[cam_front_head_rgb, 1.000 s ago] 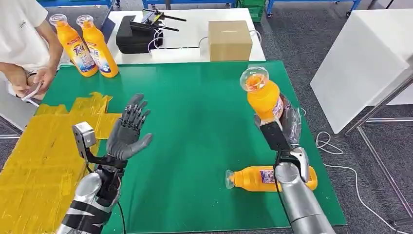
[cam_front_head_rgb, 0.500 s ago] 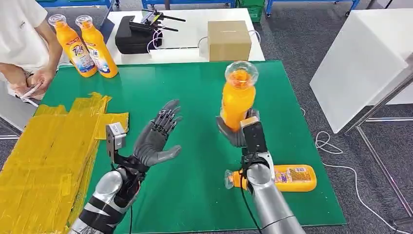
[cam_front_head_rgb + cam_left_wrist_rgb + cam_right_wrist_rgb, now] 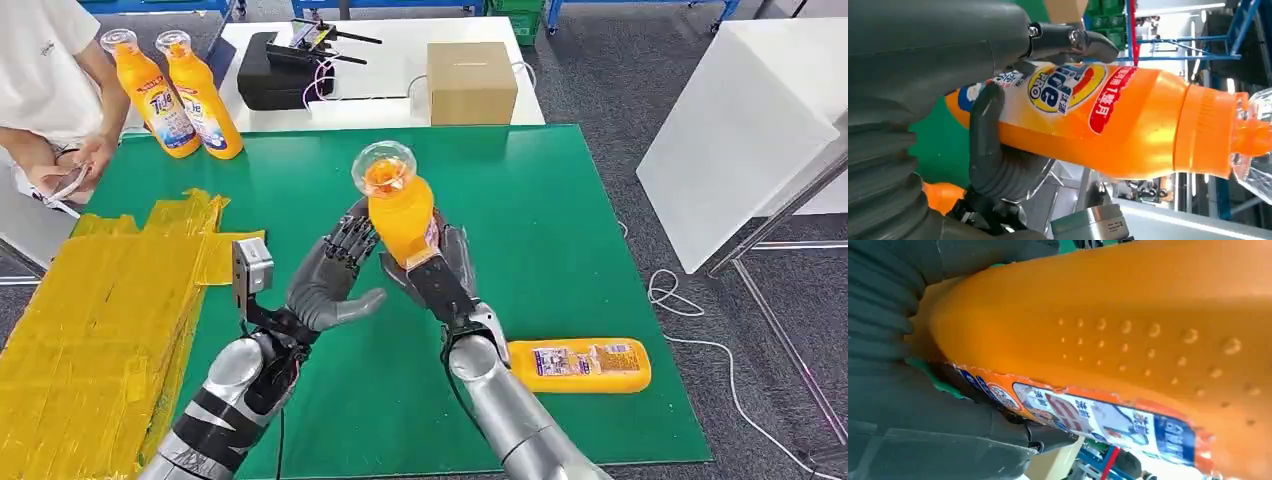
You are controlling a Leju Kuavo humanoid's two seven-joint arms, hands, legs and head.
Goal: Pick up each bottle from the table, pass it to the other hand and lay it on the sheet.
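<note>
Swung inward from the desk's right side, the right hand (image 3: 432, 270) now holds the orange plastic detergent bottle (image 3: 398, 205) upright against the left hand (image 3: 325, 282), whose fingers (image 3: 350, 238) spread open. Textured, probably heavy: grip its labelled waist.

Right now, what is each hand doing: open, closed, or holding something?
Left hand: open, fingers spread beside the bottle, not gripping it.
Right hand: holding the orange bottle upright by its lower body.
</note>
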